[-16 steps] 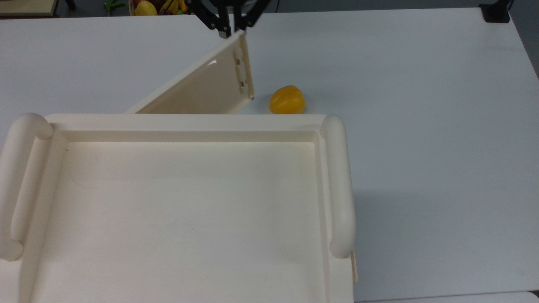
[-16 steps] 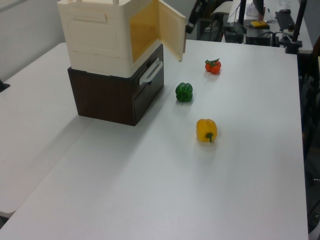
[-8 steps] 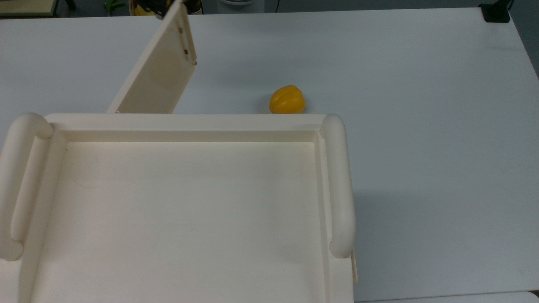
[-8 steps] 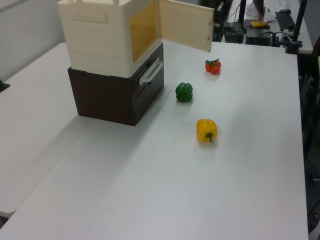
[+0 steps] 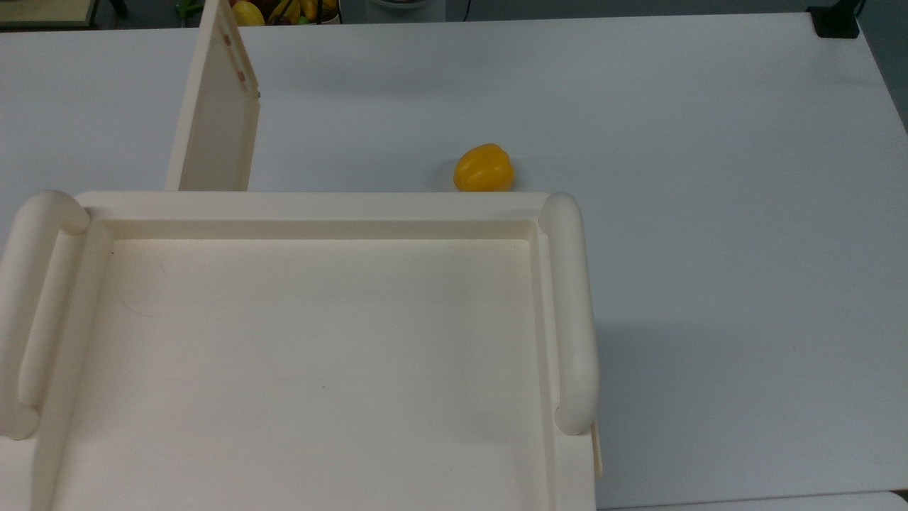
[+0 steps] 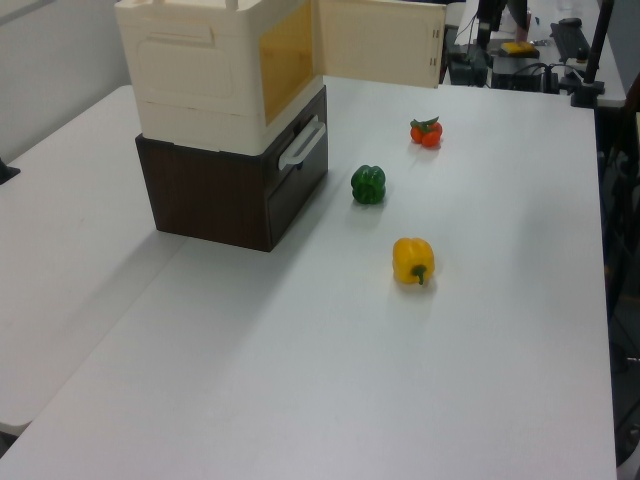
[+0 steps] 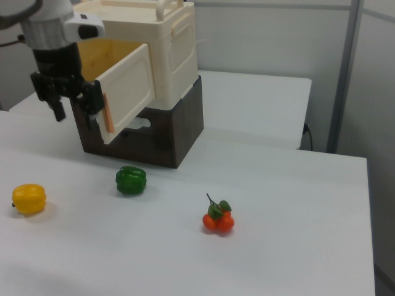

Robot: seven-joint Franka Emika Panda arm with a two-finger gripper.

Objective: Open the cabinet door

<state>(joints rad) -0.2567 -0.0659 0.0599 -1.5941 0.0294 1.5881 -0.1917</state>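
In the top view, we are seeing the cabinet door (image 5: 213, 106) standing swung well out from the front edge of the cabinet (image 5: 305, 213), likely because opening is nearly finished.

In the left view, we are seeing the door projecting from the cabinet's (image 6: 215, 75) front corner, leaving the interior exposed.

In the right view, we are watching the gripper (image 7: 74, 105) hanging at the door's (image 7: 126, 92) free edge; the jaws are opening, not clamping it.
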